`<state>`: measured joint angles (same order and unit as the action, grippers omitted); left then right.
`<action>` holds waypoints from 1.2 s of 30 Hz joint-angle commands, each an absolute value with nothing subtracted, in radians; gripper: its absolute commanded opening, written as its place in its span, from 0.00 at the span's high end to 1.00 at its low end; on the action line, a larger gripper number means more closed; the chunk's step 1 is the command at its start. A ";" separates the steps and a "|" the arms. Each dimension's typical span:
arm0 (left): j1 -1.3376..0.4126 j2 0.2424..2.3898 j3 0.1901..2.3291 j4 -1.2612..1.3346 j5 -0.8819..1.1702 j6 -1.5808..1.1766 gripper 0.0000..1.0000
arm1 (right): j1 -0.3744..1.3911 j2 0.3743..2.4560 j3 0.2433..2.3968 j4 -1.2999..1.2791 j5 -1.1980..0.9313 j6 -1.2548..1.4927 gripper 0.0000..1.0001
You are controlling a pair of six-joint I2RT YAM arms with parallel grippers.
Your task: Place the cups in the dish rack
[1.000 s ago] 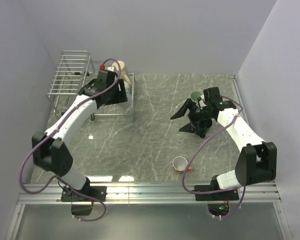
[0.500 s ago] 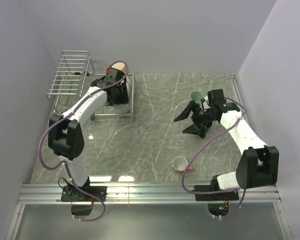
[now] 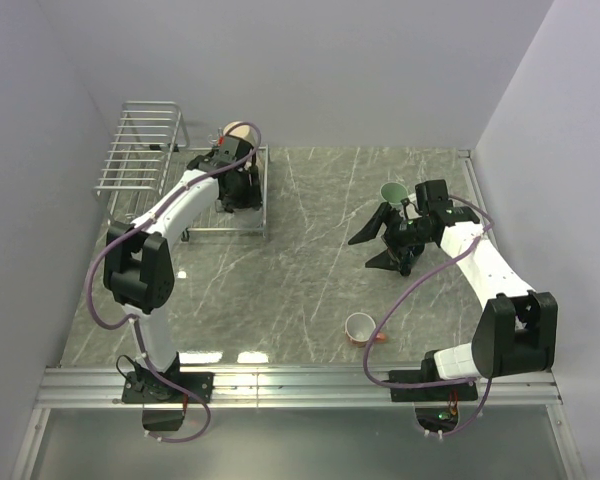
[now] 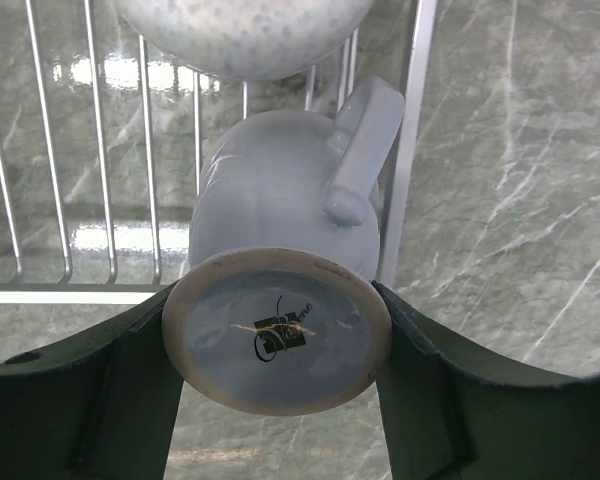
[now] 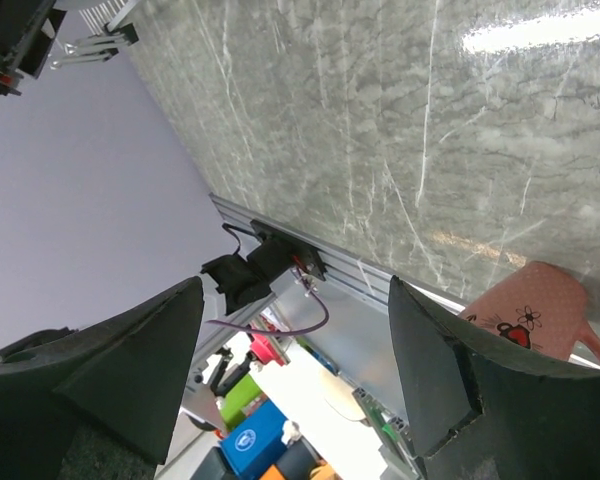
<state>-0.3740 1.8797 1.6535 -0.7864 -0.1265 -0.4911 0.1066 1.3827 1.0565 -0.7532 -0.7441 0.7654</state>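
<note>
Grip check: my left gripper (image 4: pixel 277 345) clamps the pale blue mug (image 4: pixel 280 190) at its base, above the dish rack (image 4: pixel 412 120). My right gripper (image 5: pixel 295 290) spreads wide, empty; orange-red mug (image 5: pixel 540 305) rests on the table (image 3: pixel 310 250).

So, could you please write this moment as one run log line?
left gripper: shut on pale blue mug over dish rack | right gripper: open, empty | orange-red cup: on table
</note>
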 commanded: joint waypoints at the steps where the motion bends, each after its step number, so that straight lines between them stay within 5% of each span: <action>1: -0.376 1.842 1.720 -0.732 -0.089 -0.495 0.38 | 0.100 1.371 1.052 -0.752 -0.741 0.744 0.18; 2: -0.377 1.838 1.718 -0.732 -0.098 -0.505 0.11 | 0.100 1.371 1.055 -0.755 -0.741 0.741 0.18; 3: -0.377 1.833 1.718 -0.732 -0.104 -0.508 0.01 | 0.100 1.371 1.057 -0.753 -0.739 0.739 0.18; 17: -0.379 1.727 1.802 -0.793 -0.107 -0.535 0.01 | 0.100 1.387 1.146 -0.793 -0.706 0.710 0.18; 26: -0.371 1.596 1.928 -0.851 -0.213 -0.583 0.01 | 0.075 1.416 1.426 -0.962 -0.434 0.600 0.19; 32: -0.360 1.468 1.790 -0.782 -0.196 -0.621 0.01 | -0.027 1.442 1.497 -1.095 -0.056 0.583 0.18; 36: -0.360 1.418 1.657 -0.755 -0.150 -0.646 0.01 | -0.058 1.465 1.441 -1.092 -0.002 0.614 0.18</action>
<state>-0.3622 1.4246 1.7424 -0.7879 -0.1802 -0.6140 -0.0399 1.4384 1.4624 -1.0389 -0.1535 0.6090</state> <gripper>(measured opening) 0.994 0.823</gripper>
